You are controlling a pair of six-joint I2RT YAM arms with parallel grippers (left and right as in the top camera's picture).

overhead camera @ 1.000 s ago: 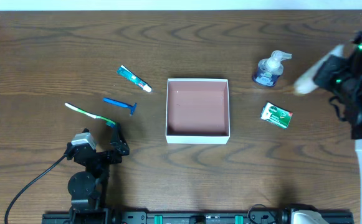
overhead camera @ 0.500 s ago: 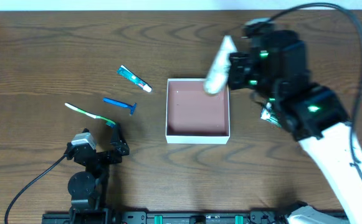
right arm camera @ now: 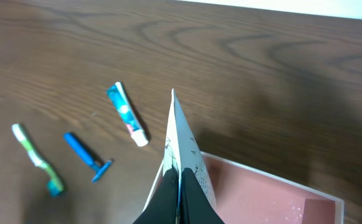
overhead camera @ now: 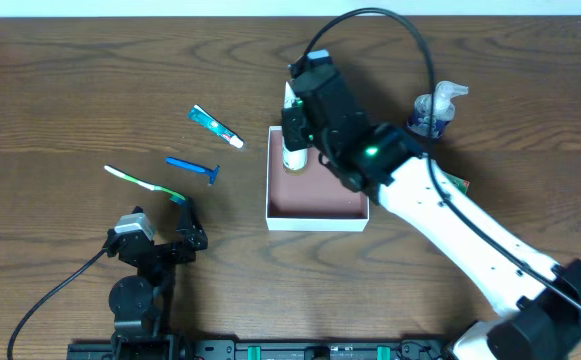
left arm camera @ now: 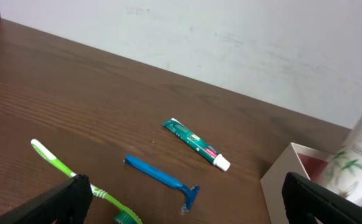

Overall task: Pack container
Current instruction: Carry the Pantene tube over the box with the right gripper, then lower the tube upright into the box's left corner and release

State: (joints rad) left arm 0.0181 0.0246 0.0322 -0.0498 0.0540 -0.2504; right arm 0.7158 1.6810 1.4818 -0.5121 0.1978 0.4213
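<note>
Your right gripper [right arm camera: 179,186] is clamped tight on the white tube [overhead camera: 292,150], jaws pinched on its body, and the wrist view shows the tube edge-on running straight out from between the fingers. From overhead, the right arm reaches across from the right side of the table [overhead camera: 90,80] and holds that tube over the container [overhead camera: 315,221], right at the far corner on your left arm's side. The tube's capped end points down into that corner, but you cannot tell from any view whether it touches the reddish-brown floor. The container itself sits near the middle of the table, square and open on top, its white walls upright, and apart from the tube at its corner only the bare floor shows inside. Your left gripper [overhead camera: 192,228] hangs low near the front edge on the left, jaws spread wide with nothing between them. Just beyond it lies the toothbrush [overhead camera: 145,183], then the blue razor [overhead camera: 194,168], then the small toothpaste tube [overhead camera: 216,127], all on the wood and well left of the container. On the far right the pump bottle [overhead camera: 435,110] stands upright, and a green box [overhead camera: 457,183] peeks out from behind the right arm.
</note>
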